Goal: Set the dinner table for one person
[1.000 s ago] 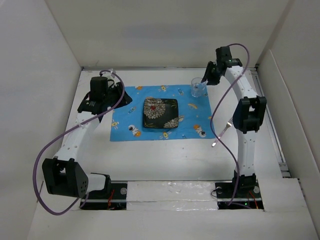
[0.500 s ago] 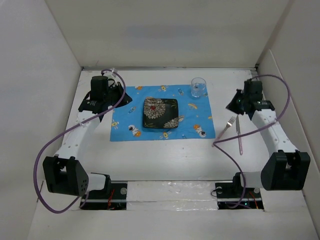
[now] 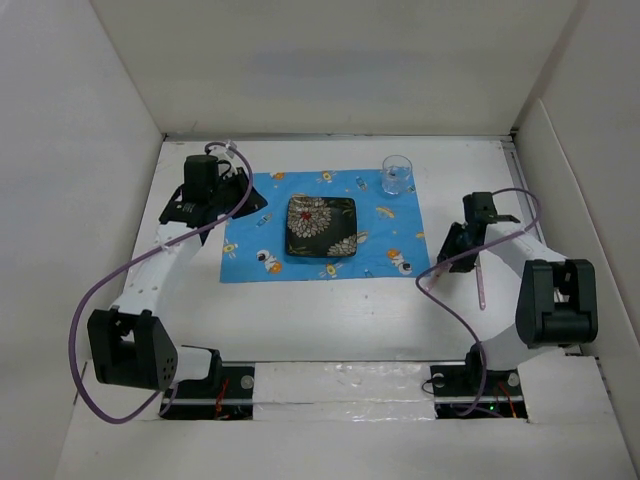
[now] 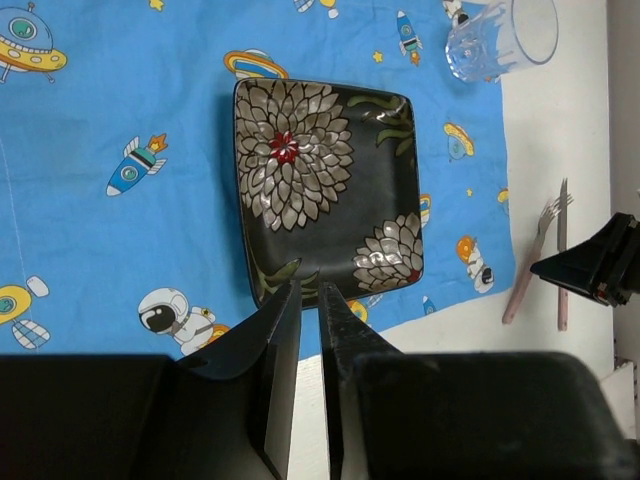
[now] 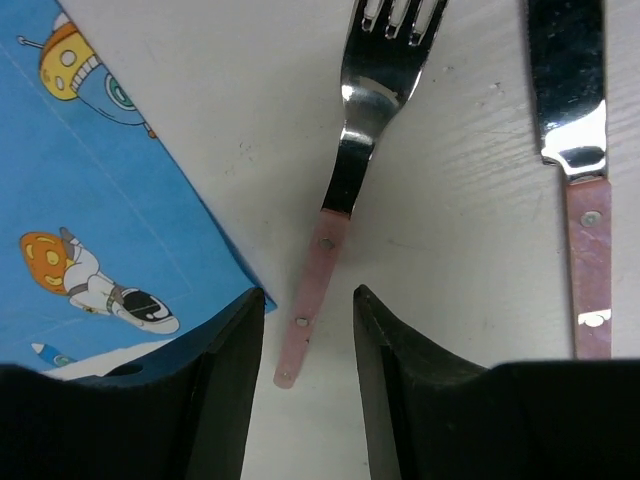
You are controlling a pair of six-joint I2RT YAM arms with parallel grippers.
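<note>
The dinner table (image 3: 330,320) is a white surface with a blue cartoon mat (image 3: 250,250) on it. A dark flowered square plate (image 3: 321,227) sits on the mat, and a clear glass (image 3: 397,174) stands at the mat's far right corner. A pink-handled fork (image 5: 345,190) and knife (image 5: 575,150) lie on the table right of the mat. My right gripper (image 5: 308,310) is open and low over the fork's handle end, with a jaw on each side. My left gripper (image 4: 308,300) is shut and empty, hovering over the mat's left edge (image 3: 238,190).
White walls enclose the table on the left, back and right. The knife (image 3: 481,285) lies just right of my right gripper (image 3: 452,245). Purple cables loop from both arms. In the left wrist view the fork (image 4: 530,265) and knife (image 4: 562,255) lie side by side.
My right arm has swung from the glass at the back to the right side and come down over the fork. The left arm has not moved.
</note>
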